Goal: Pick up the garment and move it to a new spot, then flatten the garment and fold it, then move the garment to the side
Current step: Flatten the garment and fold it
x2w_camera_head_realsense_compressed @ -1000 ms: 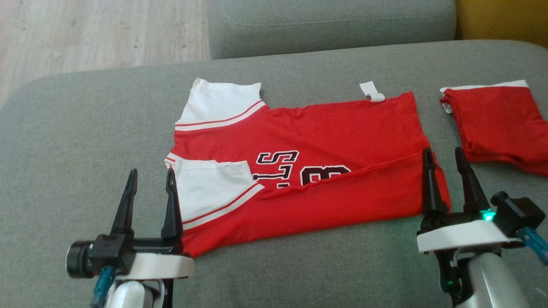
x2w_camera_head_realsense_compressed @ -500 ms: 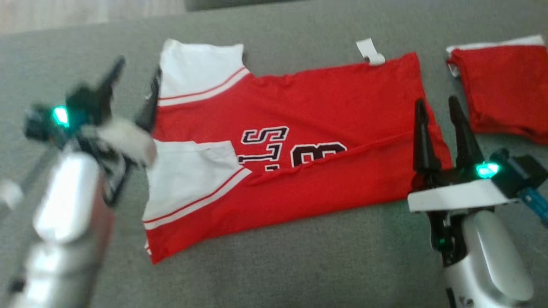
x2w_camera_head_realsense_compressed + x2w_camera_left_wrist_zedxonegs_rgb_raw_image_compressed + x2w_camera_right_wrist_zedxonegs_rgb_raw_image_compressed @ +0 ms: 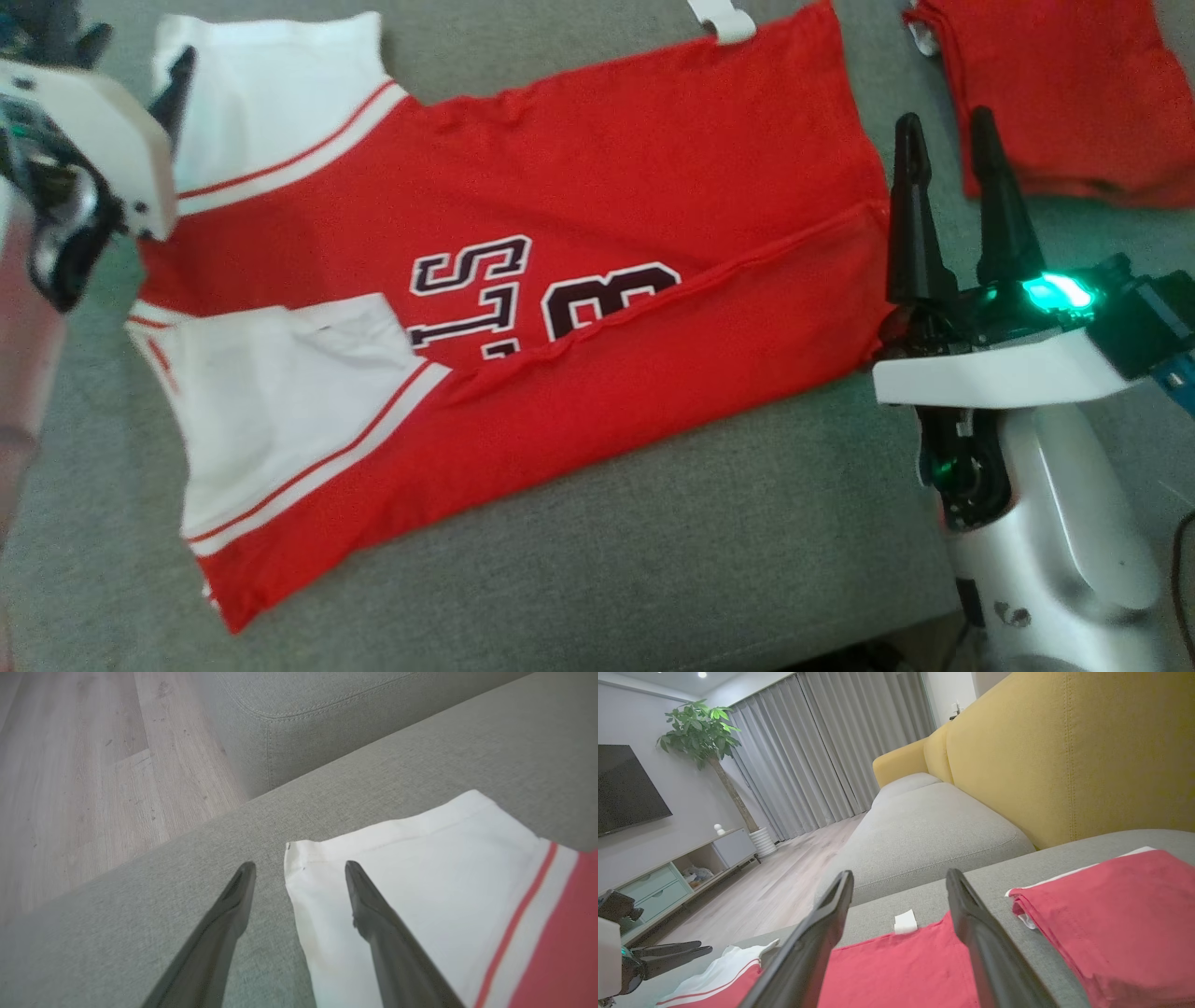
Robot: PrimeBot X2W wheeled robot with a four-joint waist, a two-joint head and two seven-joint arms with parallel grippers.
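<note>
In my head view the garment (image 3: 560, 187) lies flat on the grey sofa (image 3: 653, 560), long axis from 8 to 2 o'clock, white sleeves (image 3: 280, 411) toward 9, hem (image 3: 854, 168) toward 3, its near edge folded over the lettering (image 3: 541, 299), half hiding it. The left wrist view adds detail at 10 o'clock: the left gripper (image 3: 299, 865) has its fingers spread and empty, 1 over the far sleeve's corner, 1 over sofa, contact unclear. The right wrist view adds a yellow backrest (image 3: 1064, 756) behind, while the right gripper (image 3: 943, 121) keeps fingers spread, empty, by the hem at 3 o'clock, beside a folded red piece (image 3: 1055, 93) at 1.
</note>
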